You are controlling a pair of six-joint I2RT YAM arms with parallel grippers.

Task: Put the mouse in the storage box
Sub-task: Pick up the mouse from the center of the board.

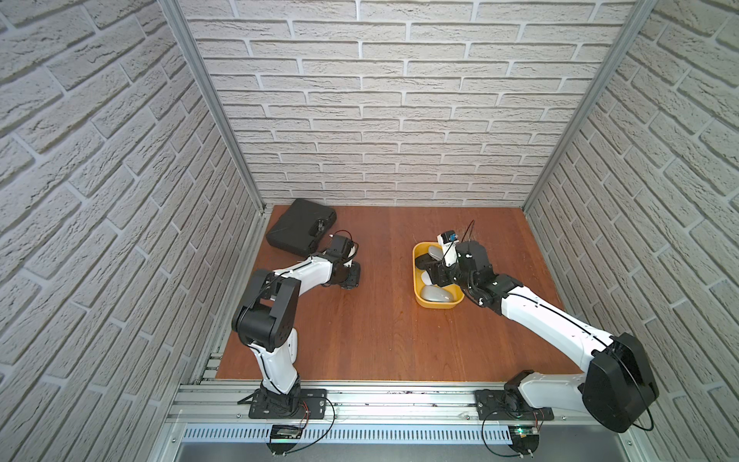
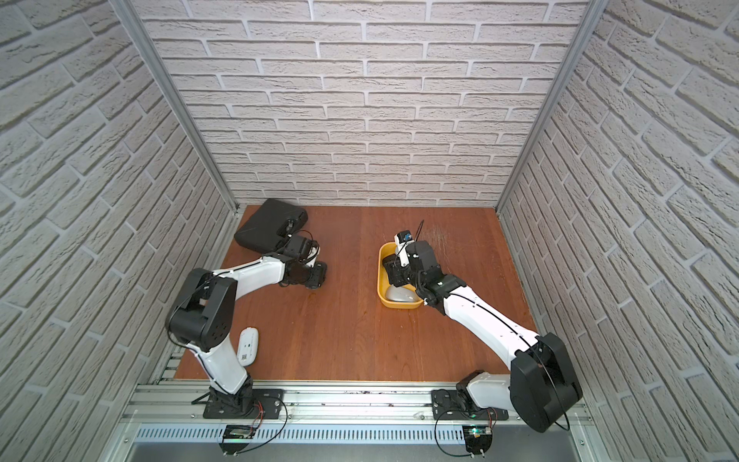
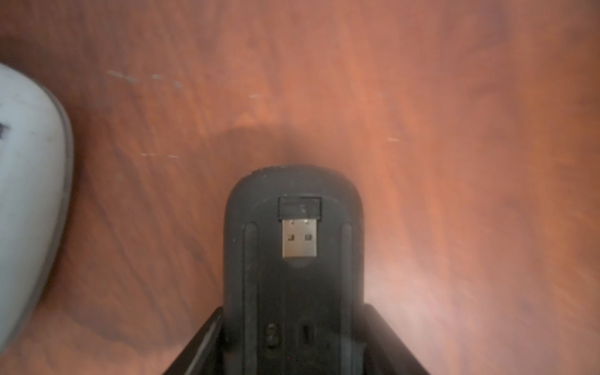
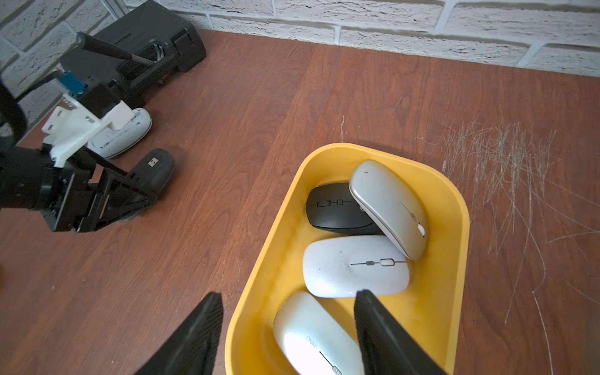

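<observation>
1. Lying at the near edge of the table (image 2: pixel 360 340) in a top view, a white mouse (image 2: pixel 248 346) is well left of the storage box (image 4: pixel 344 147).
2. The right gripper (image 4: pixel 288 297) hovers over the storage box, jaws apart and empty; four mice (image 4: pixel 350 266) lie inside.
3. The left gripper (image 3: pixel 295 310) is clamped on an upturned black mouse (image 3: pixel 292 279), well left of the box.
4. Farther back and left of the box: a second white mouse (image 4: pixel 123 136), then a black case (image 1: pixel 296 230).

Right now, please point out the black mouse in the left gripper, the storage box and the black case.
black mouse (image 3: pixel 293 285): left wrist view, middle of its underside.
storage box (image 4: pixel 279 259): right wrist view, bare inner wall.
black case (image 1: pixel 296 229): in a top view, its lid.
</observation>
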